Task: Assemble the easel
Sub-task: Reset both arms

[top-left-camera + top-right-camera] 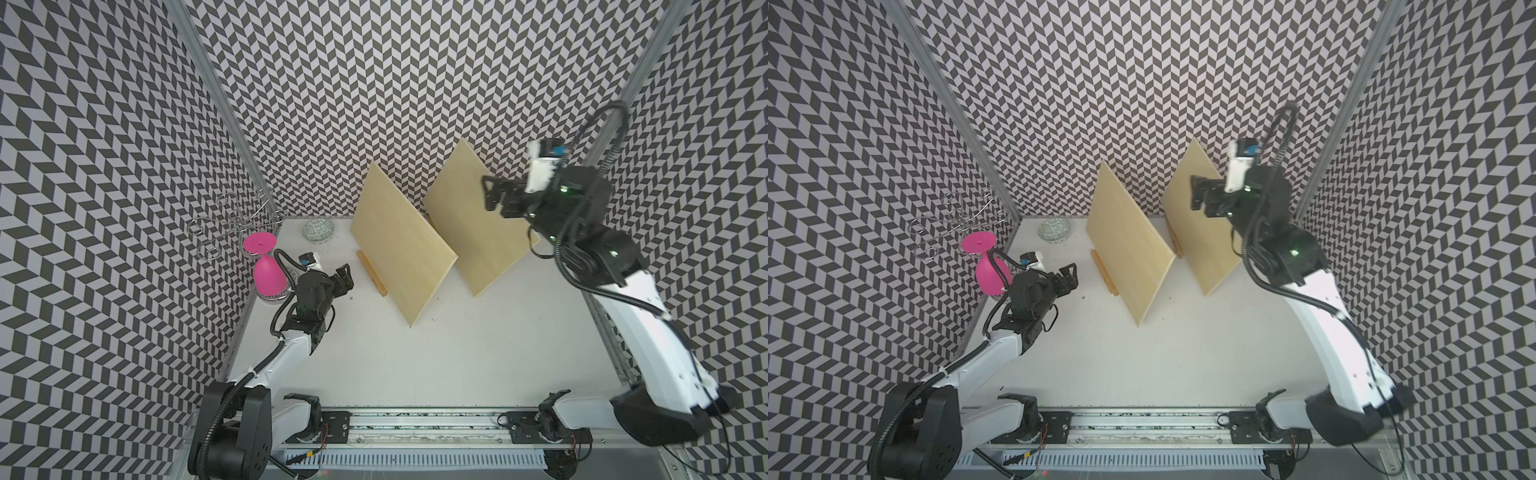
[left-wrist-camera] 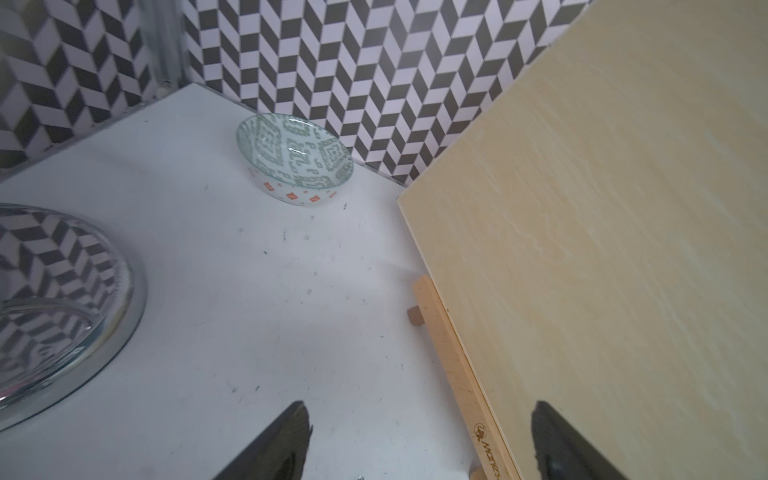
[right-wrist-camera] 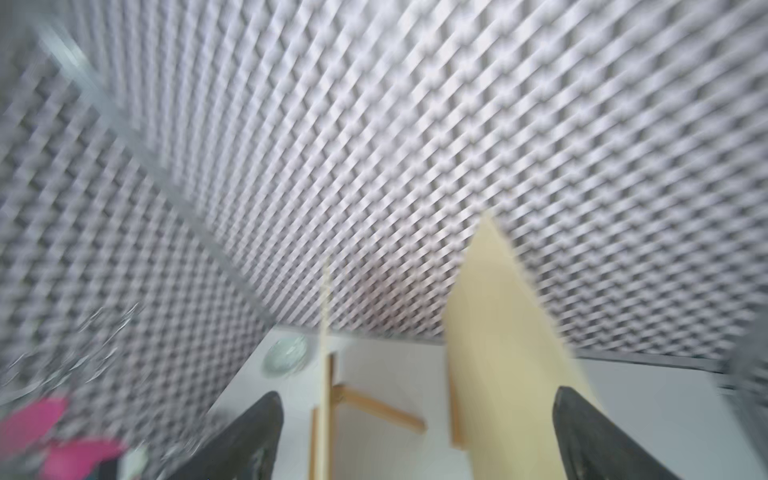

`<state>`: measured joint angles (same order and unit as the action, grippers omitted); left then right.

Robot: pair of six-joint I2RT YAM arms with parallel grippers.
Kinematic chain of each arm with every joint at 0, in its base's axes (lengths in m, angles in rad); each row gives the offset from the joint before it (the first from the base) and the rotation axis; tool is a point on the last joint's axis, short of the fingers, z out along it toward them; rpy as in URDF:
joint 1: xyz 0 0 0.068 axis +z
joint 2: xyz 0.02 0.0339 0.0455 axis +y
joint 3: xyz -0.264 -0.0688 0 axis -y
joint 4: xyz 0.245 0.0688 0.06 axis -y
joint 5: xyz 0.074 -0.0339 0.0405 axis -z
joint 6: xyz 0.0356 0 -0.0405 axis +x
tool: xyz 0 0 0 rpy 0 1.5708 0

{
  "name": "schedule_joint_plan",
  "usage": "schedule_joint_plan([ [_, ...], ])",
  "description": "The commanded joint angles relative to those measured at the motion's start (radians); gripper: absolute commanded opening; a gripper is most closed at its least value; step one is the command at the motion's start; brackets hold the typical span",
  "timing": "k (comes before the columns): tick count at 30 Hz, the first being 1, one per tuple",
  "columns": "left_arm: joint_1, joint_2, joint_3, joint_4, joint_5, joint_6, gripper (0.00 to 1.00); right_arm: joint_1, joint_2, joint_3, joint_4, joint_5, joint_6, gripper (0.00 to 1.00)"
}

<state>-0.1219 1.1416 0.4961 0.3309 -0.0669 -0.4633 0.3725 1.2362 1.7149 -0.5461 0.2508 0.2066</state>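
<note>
A: Top views first. Where does the easel stand?

B: Toward the back of the white table [image 1: 415, 365], in both top views. A left pale wooden board [image 1: 403, 249] leans with its lower edge on a light wooden ledge bar [image 1: 371, 272]. A right pale wooden board [image 1: 465, 232] stands tilted just beside it.

A: And the arms?

B: The left gripper [image 1: 345, 275] sits low over the table, near the ledge bar but clear of it, with its jaws apart and empty. The right gripper [image 1: 1198, 193] is held high, across the upper part of the right pale wooden board. Its jaws are spread and I see nothing clamped.

A: Anything else there?

B: An upturned pink plastic goblet [image 1: 268, 270] on a clear glass dish [image 1: 266, 300], a green-patterned glass bowl [image 1: 319, 230] by the back wall, and a bent-wire rack [image 1: 232, 226] in the left corner.

A: Left wrist view?

B: Its dark fingers [image 2: 291, 440] are wide apart, with bare table and the ledge bar [image 2: 453, 365] between them. The left pale wooden board [image 2: 602, 249] fills one side. The bowl [image 2: 295, 158] and the dish rim [image 2: 133, 299] also show.

A: Right wrist view?

B: Blurred. The fingers [image 3: 582, 436] are spread wide and hold nothing. Beyond them the left pale wooden board [image 3: 325, 332] shows edge-on with thin wooden struts [image 3: 374, 405] behind it, apart from the right pale wooden board [image 3: 498, 353].
</note>
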Motion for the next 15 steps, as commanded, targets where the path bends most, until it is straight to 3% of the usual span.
schedule_joint_plan([
  [1,0.026,-0.049,-0.064,0.034,-0.113,0.066,0.88,-0.178,-0.163,-0.242,0.184,0.198,0.020,0.99],
  [4,0.043,-0.048,-0.072,0.050,-0.149,0.116,0.93,-0.411,-0.271,-0.458,0.250,0.149,0.086,0.99],
  [7,0.055,-0.008,-0.064,0.067,-0.208,0.177,0.96,-0.539,-0.355,-0.728,0.410,0.141,0.148,0.99],
  [12,0.066,0.081,-0.059,0.150,-0.246,0.257,1.00,-0.563,-0.379,-1.146,0.730,0.144,0.174,0.99],
  [15,0.070,0.127,-0.079,0.220,-0.226,0.300,1.00,-0.561,-0.320,-1.344,0.966,0.052,0.129,0.99],
])
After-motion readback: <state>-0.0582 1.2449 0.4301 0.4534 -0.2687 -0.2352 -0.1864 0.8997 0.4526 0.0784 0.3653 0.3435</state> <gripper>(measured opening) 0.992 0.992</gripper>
